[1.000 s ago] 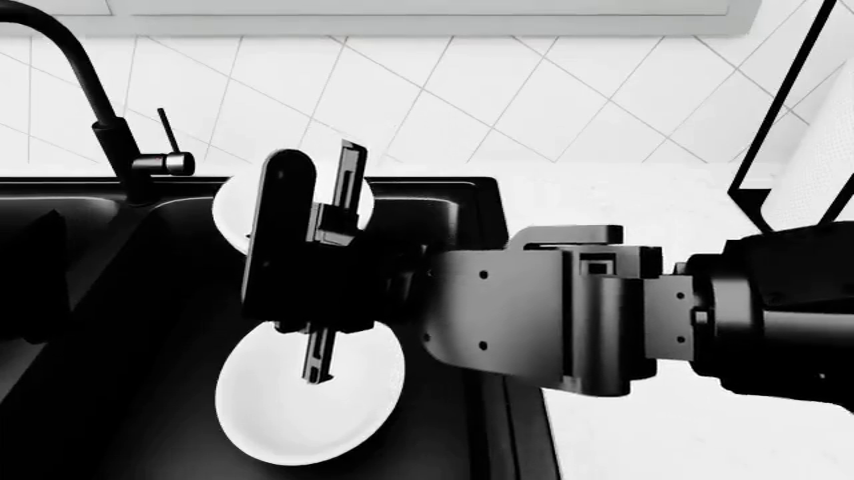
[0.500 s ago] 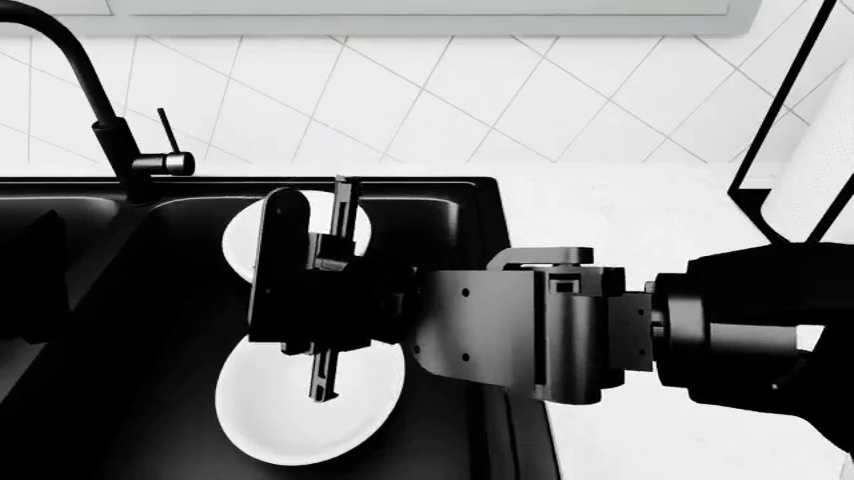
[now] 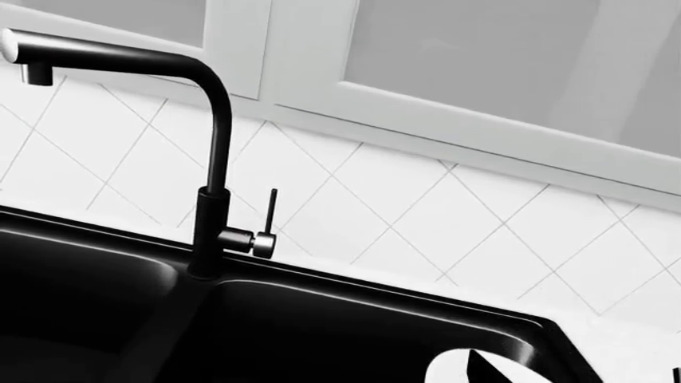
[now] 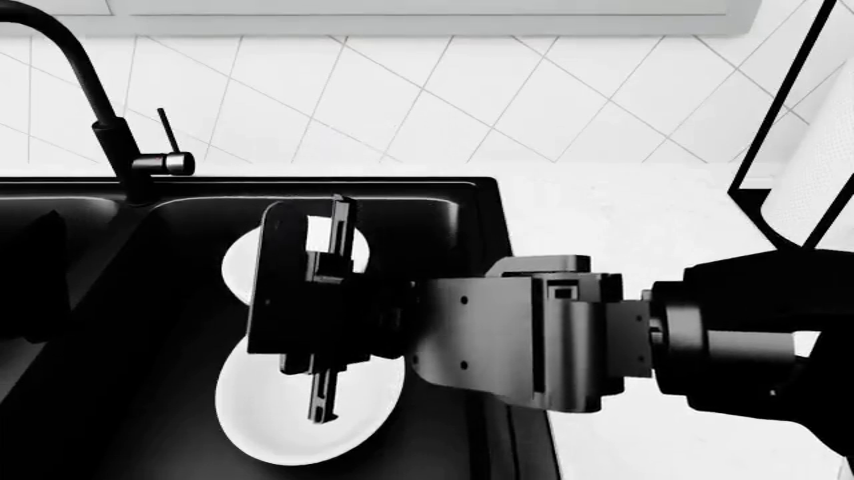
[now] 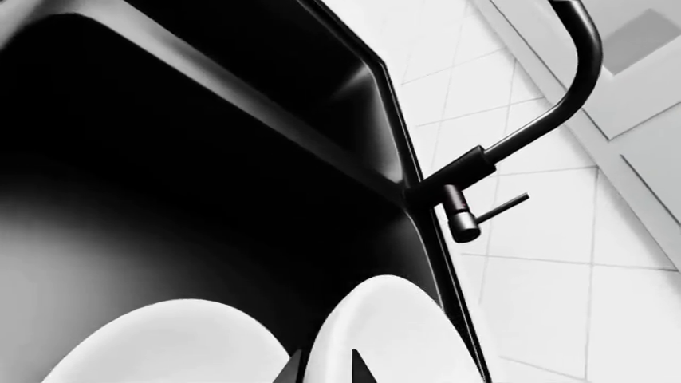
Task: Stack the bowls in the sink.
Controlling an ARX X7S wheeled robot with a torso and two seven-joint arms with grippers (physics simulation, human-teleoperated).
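Note:
Two glossy white bowls lie in the right basin of the black sink (image 4: 400,186): a far bowl (image 4: 240,256) and a near bowl (image 4: 267,425), side by side and barely apart. My right gripper (image 4: 320,310) reaches in from the right and hangs low over both, covering much of them. In the right wrist view my right gripper (image 5: 328,371) holds the far bowl, one fingertip (image 5: 365,369) inside it and the other just outside its rim, beside the near bowl (image 5: 159,343). My left gripper's fingers cannot be made out; the left wrist view shows an edge of a bowl (image 3: 452,372).
A black gooseneck faucet (image 4: 120,150) with a side lever stands at the sink's back left. The white counter (image 4: 627,215) runs right of the sink, with a black-framed paper-towel holder (image 4: 781,130) at the far right. A tiled wall rises behind.
My right gripper has come down toward the bowls and shifted slightly nearer, its fingers now at the far bowl's rim. The far bowl has moved nearer with it; the near bowl has not moved.

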